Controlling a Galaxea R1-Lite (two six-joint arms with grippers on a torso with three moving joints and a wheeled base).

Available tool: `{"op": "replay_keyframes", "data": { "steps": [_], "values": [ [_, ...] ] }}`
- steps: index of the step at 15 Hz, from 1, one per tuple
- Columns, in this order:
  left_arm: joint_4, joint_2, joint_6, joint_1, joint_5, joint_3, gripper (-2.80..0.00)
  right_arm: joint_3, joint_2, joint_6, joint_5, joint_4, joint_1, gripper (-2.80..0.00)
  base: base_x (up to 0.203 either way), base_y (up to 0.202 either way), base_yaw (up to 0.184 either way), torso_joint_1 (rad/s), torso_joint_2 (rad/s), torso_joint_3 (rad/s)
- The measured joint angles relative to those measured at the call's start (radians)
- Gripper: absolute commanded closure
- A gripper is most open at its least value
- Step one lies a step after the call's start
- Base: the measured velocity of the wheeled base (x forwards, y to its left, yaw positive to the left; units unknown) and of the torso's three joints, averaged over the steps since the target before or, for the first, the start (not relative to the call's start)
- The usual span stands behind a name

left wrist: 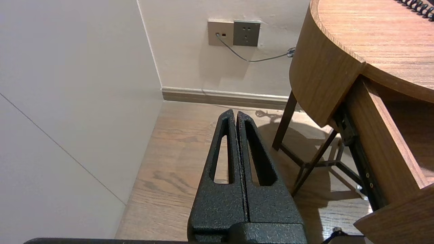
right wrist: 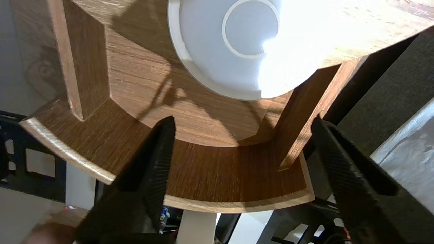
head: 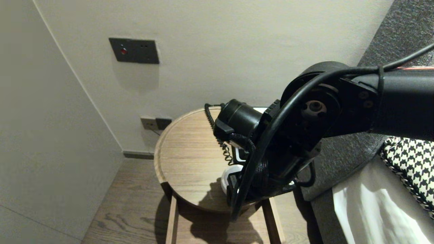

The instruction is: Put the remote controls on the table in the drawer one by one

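The left gripper (left wrist: 236, 113) hangs clenched tight, low beside the round wooden table (head: 183, 149), over the floor. Rightward, the right gripper (right wrist: 243, 121) stands released and empty over the table's near edge, near a white round object (right wrist: 237, 44), possibly a lid, on the tabletop.

Item: white round dish (right wrist: 217, 51), plain and unmarked.
Form: shallow, with a stepped outer rim and a raised circular ring at its centre.
Pose: lying flat; whether it is upright or upturned cannot be told.
Location: on the round wooden worktop (right wrist: 162, 101), close to the front edge.
Light: one side under strong light, the other in shade.
Visibility: near half shown in the right wrist view; mostly hidden in the head view.
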Motion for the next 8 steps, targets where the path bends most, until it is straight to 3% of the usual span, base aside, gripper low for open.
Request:
{"op": "replay_keyframes", "data": {
  "steps": [8],
  "values": [
    [0.001,0.000,0.000,0.000,0.000,0.000,0.00,-0.001,0.027,-0.035,-0.034,-0.046,0.001,-2.80,0.000,0.000,0.000,0.000,0.00,0.000]
  ]
}}
